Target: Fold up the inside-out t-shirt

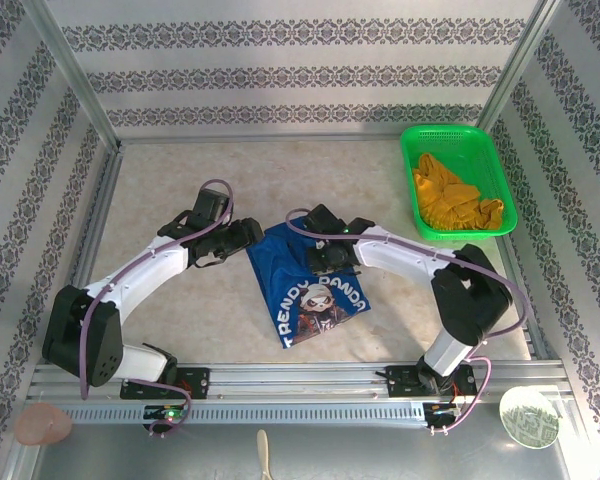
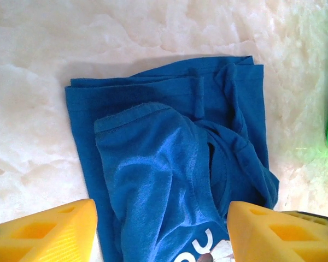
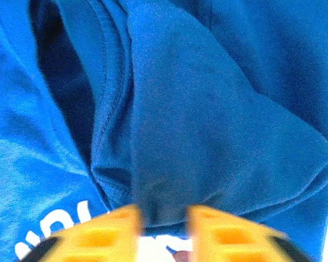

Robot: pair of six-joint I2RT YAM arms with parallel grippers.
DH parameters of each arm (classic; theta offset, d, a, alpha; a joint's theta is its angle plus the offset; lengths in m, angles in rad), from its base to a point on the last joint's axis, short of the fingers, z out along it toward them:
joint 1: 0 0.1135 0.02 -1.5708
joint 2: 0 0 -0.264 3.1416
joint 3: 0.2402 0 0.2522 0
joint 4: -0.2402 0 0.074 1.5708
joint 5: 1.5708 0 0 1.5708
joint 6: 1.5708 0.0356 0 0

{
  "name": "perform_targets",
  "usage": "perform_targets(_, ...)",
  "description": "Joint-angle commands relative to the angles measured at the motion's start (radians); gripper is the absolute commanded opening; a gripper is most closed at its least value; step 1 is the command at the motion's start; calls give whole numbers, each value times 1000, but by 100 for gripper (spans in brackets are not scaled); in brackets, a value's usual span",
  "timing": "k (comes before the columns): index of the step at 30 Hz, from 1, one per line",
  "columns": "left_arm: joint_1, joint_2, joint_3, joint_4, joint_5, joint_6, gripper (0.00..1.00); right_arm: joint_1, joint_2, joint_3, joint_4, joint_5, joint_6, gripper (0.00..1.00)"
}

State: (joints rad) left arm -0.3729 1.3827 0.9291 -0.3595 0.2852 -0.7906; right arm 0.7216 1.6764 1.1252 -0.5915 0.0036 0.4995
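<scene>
Blue t-shirt (image 3: 218, 120) fold below right hand (image 3: 164, 217).

I count one blue t-shirt (image 1: 310, 285) on one desk (image 1: 180, 180). There is one green basket (image 1: 445, 130), with one mustard garment (image 1: 450, 195) inside it. I have two arms, the left arm (image 1: 140, 270) and the right arm (image 1: 410, 255), and so two pincers: one left pincer (image 2: 161, 224) and one right pincer (image 3: 164, 221). Each shows two yellow fingers (image 2: 44, 232), four in all. Along the near edge I make out three loose bits: one pink lump (image 1: 42, 425), one pale round disc (image 1: 528, 417), one thin wooden stick (image 1: 264, 455).
</scene>
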Motion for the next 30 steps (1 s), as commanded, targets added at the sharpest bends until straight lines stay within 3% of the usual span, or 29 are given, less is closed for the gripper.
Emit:
perform_targets(1,-5,-25,-11,-6,3,-16,64,-32,15,88,-30,33,-50,0)
perform_targets(11,-4,-6,-45,18,20,-17,64,-213,249,401,-7,-180,-67,0)
perform_targets(12,-5,-1,-49,23,23,-18,64,-229,277,426,17,-218,-66,15)
perform_targets(13,-6,6,-52,23,26,-18,64,-243,304,454,27,-256,-63,42)
perform_targets(14,-5,10,-56,24,29,-19,64,-252,315,468,21,-267,-57,54)
perform_targets(16,-9,9,-58,19,36,-18,65,-254,268,425,44,-249,-63,60)
perform_targets(24,-51,25,-39,44,16,-26,69,-245,-110,25,108,-189,-54,55)
perform_targets(27,-73,106,28,-4,-25,14,69,-246,-201,-116,147,-204,-2,46)
perform_targets(30,-108,183,89,-16,-42,36,61,-235,-256,-253,227,-252,71,33)
